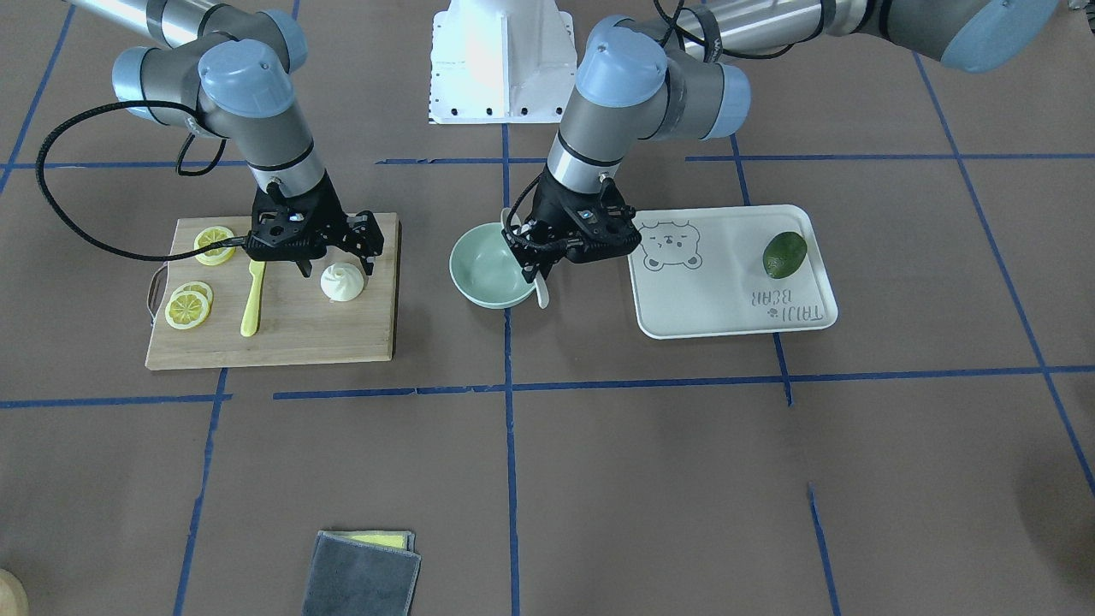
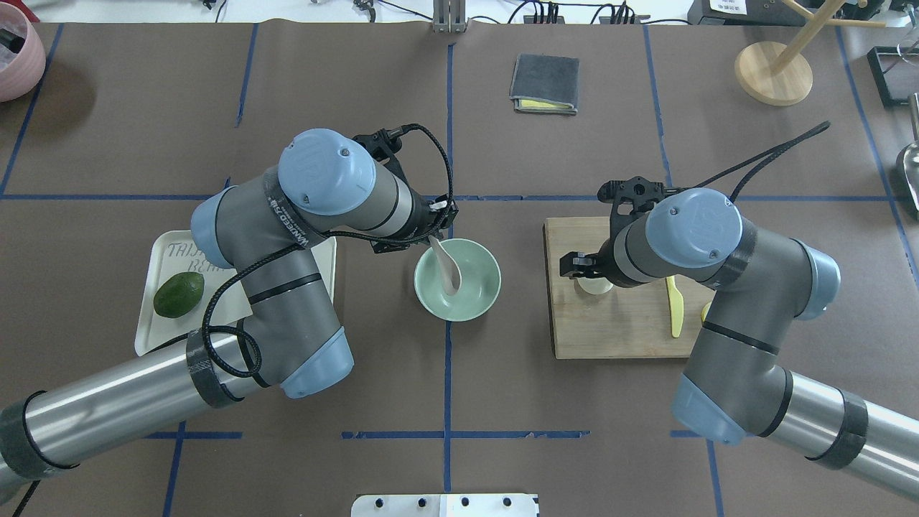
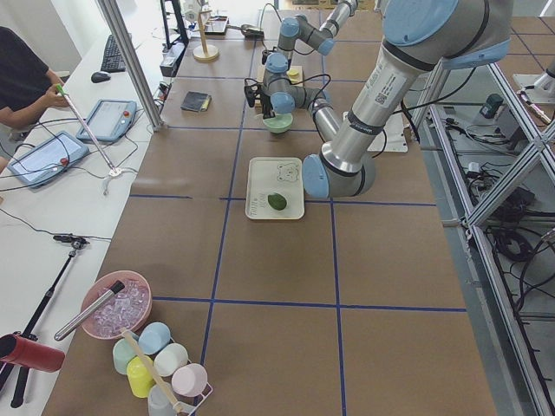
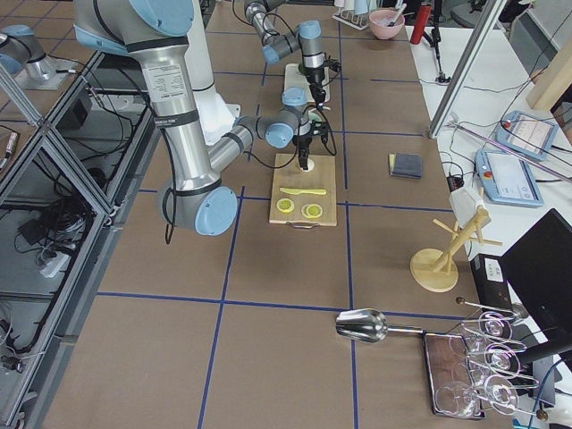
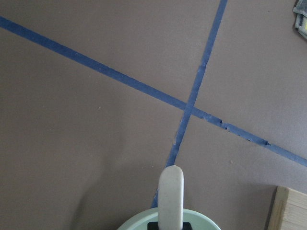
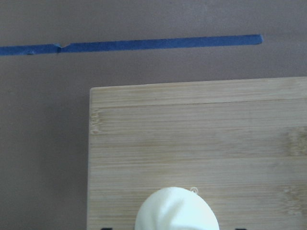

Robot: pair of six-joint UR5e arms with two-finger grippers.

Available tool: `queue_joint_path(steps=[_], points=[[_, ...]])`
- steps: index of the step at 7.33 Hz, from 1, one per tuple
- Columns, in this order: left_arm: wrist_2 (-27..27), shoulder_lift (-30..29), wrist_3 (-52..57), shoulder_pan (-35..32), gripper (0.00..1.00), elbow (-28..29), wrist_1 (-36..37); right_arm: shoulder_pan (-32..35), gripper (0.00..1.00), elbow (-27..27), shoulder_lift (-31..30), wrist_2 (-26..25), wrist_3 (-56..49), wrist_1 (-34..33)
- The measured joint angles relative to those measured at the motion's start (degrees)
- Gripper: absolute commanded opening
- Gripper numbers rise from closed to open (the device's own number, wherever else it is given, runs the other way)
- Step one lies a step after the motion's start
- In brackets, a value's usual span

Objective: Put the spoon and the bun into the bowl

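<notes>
The pale mint-green bowl (image 1: pixel 469 272) stands at the table's middle, also in the overhead view (image 2: pixel 479 276). My left gripper (image 1: pixel 535 269) is shut on the off-white spoon (image 2: pixel 446 267). The spoon's scoop hangs above the bowl. Its handle tip (image 5: pixel 171 196) sticks out past the rim. The white pleated bun (image 1: pixel 343 282) sits on the wooden cutting board (image 1: pixel 291 338). My right gripper (image 1: pixel 336 265) is open, low over the bun with a finger on each side. The bun fills the bottom of the right wrist view (image 6: pixel 176 211).
A yellow plastic knife (image 1: pixel 251 299) and lemon slices (image 1: pixel 188 306) lie on the board beside the bun. A white tray (image 1: pixel 727 304) with a green avocado (image 1: pixel 784 254) lies on the bowl's other side. A folded grey cloth (image 1: pixel 364 575) lies far from the robot.
</notes>
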Motion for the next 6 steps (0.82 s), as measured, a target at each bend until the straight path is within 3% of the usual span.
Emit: queue_joint_path(steps=[1, 2, 3, 4, 6], points=[[0.0, -0.2, -0.7, 0.3, 0.00, 0.4, -0.4, 0.0, 0.09, -0.4, 0.2, 0.0, 0.1, 0.0], [0.0, -0.2, -1.0, 0.6, 0.00, 0.8, -0.8, 0.0, 0.00, -0.4, 0.3, 0.1, 0.2, 0.0], [0.3, -0.3, -1.1, 0.8, 0.15, 1.5, -1.6, 0.0, 0.00, -0.2, 0.3, 0.1, 0.1, 0.0], [1.0, -0.3, -1.2, 1.1, 0.99, 2.2, -2.4, 0.1, 0.00, -0.1, 0.4, 0.2, 0.0, 0.0], [2.0, -0.4, -0.8, 1.6, 1.00, 2.6, -3.0, 0.1, 0.00, 0.2, 0.4, 0.2, -0.1, 0.0]])
